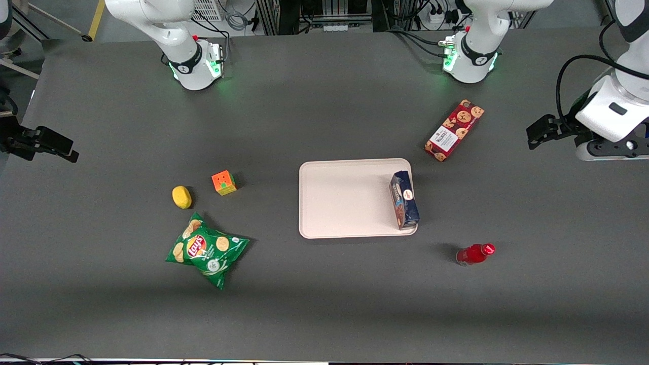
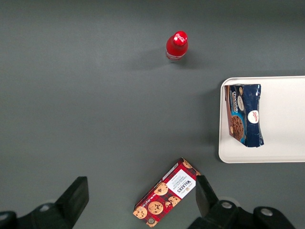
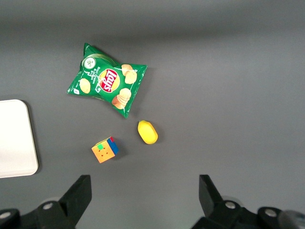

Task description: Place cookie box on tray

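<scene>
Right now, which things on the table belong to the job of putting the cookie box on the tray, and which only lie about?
Belong to the job:
cookie box, on the tray
tray
hand, open, above the red box

Only lying about:
red box
red bottle
chips bag
cube
lemon

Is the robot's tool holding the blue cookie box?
No, the cookie box lies on the tray, while the open tool hangs empty above the red box.
</scene>
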